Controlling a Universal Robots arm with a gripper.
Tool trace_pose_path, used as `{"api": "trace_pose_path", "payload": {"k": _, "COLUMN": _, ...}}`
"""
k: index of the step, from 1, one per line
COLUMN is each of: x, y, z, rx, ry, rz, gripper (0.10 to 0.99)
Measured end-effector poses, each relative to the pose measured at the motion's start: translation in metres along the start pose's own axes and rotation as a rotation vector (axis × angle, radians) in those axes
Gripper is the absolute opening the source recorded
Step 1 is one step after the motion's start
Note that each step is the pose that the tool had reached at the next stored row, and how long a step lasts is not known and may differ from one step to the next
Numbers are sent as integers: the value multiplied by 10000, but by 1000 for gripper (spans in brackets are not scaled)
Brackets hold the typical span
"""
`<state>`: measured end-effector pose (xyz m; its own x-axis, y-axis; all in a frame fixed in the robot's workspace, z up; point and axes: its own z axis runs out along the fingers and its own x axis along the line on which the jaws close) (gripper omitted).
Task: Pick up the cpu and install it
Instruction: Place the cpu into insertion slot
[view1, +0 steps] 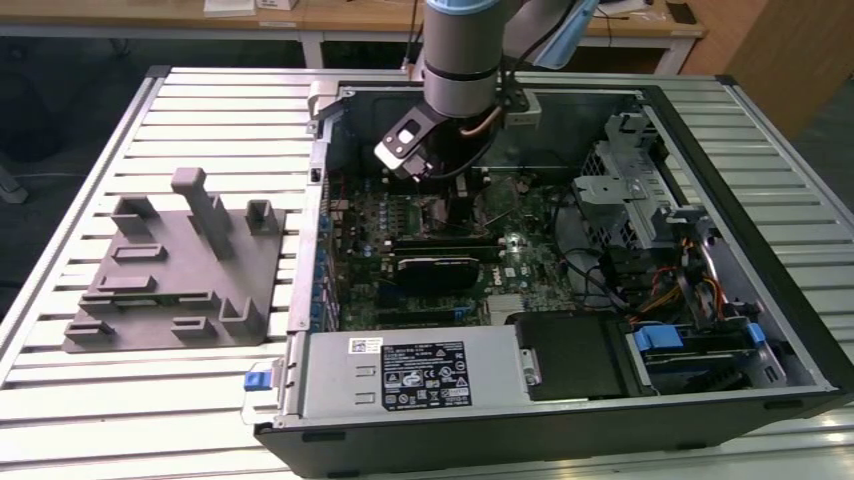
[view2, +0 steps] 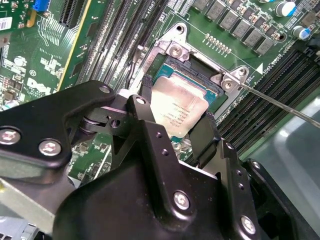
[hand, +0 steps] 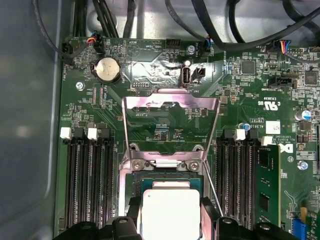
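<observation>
Between the two fingers of the claw (view2: 176, 111), just below its body, the cpu (view2: 175, 102) lies flat over the open socket (view2: 197, 75), seemingly gripped on two opposite edges, with the raised load plate (hand: 170, 107) just beyond it.

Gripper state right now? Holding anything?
gripper: shut on the cpu, fingers on two opposite edges, at the open socket.

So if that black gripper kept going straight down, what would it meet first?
Probably the open metal-framed socket on the green motherboard; the flat silver-grey cpu in the gripper would touch first.
</observation>
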<state>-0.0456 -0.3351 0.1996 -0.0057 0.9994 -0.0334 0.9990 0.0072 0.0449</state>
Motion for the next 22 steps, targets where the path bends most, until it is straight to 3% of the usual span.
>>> {"api": "trace_pose_path", "payload": {"k": 22, "x": 16, "y": -9, "z": 78, "rx": 4, "ry": 15, "rz": 43, "gripper": 541}}
